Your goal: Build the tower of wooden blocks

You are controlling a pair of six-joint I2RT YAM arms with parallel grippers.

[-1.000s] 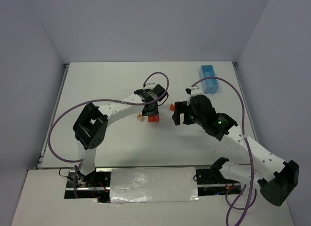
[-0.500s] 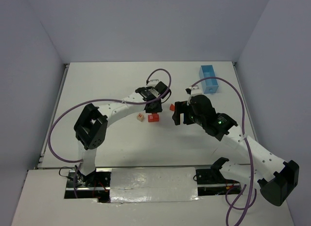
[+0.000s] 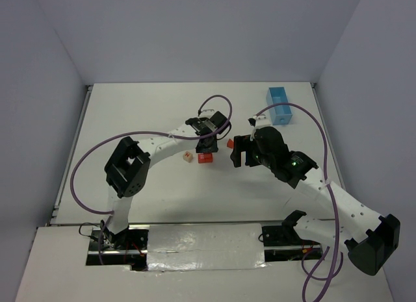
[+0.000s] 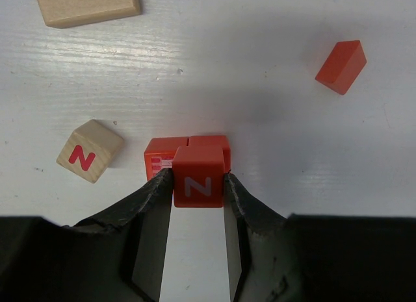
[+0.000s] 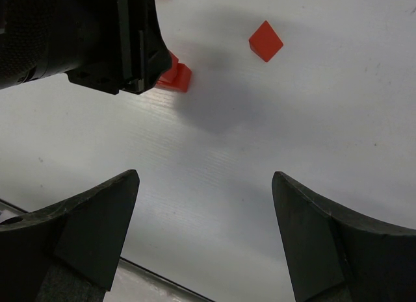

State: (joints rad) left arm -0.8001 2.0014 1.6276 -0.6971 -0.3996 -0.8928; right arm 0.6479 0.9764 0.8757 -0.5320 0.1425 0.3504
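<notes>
While the red N cube (image 4: 198, 184) is held between the left fingers (image 4: 151, 214) over the red base pair (image 4: 166, 151) at the middle of the table (image 4: 292, 152), an off-centre release is risked: the pair may be pushed apart. The right fingers (image 5: 97, 224) are spread wide, empty.

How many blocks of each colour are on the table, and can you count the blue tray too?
Red blocks: 4 (red N cube, two red cubes below it, loose red block)
Tan blocks: 2 (tan N cube, flat tan piece)
Light-blue tray: 1
Total: 7
</notes>
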